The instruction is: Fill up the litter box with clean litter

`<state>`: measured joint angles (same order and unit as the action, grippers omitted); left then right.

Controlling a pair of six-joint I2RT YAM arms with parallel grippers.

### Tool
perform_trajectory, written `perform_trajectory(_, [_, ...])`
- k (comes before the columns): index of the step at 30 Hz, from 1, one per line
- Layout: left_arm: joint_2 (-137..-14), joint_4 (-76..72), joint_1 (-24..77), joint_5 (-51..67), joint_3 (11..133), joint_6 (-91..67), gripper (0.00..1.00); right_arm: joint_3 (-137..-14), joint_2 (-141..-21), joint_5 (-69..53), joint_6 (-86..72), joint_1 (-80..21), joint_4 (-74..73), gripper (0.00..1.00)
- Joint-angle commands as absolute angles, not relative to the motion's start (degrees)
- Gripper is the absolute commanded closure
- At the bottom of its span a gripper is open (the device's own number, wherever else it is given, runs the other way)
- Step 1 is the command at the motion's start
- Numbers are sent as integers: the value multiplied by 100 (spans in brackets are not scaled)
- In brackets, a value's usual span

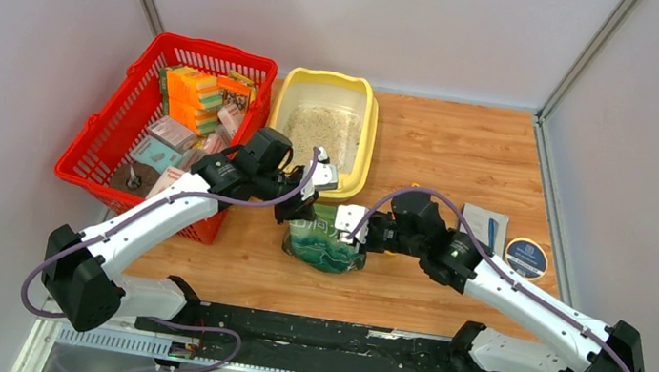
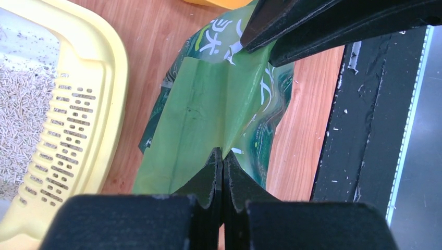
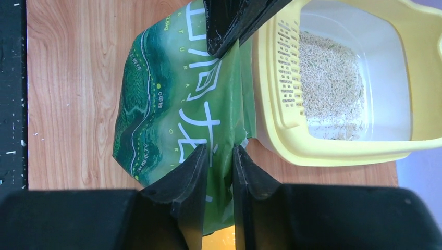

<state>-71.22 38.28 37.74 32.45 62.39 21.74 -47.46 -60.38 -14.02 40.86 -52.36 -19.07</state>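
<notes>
the litter box [image 1: 328,78], a pale yellow tray, sat on the wooden table [image 1: 464,156] with its slotted lip [image 3: 285,78] turned toward the arms. a thin patch of clean litter [image 1: 321,132] lay over the middle of its floor, with bare white bottom showing round it, so the filling looked far from done.

just beside the lip end of the box stood the green printed pouch [image 1: 326,243], its belly on the table and its upper edge raised. it was probably kept that close so that a tilt would carry the granules over the rim and not onto the wood.

the left gripper [image 2: 222,156] was pressed together on a pale green flap at the pouch's top, on the side nearer the box. the right gripper [image 3: 219,159] straddled the top edge from the side away from the box, with a narrow gap between its jaws. whether it was already pinching the film could not be told. two holds on opposite sides would likely steady the floppy mouth for pouring.

a red mesh basket [image 1: 120,139] of packaged goods stood just beside the box toward the left arm. a round dark tin [image 1: 526,257] and a flat card [image 1: 484,224] lay well apart from the box on its other side.
</notes>
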Motion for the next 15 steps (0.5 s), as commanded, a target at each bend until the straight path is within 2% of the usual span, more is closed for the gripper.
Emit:
perform_trajectory(1, [-6953, 4157, 3718, 3428, 6082, 2039, 100, -4860, -6143, -1178, 3762, -5028, -2829, 78])
perform_trajectory(3, [-6917, 4192, 3700, 3471, 6065, 2074, 100, -4930, -6161, -1239, 3744, -4914, -2918, 85])
perform_trajectory(9, [-6803, 4560, 3709, 3945, 6047, 2522, 100, -5273, -6372, -1257, 3560, -4658, -3217, 100])
perform_trajectory(15, [-6636, 4825, 3709, 3824, 6021, 2804, 100, -5563, -6425, -1862, 3700, -4404, -3357, 100])
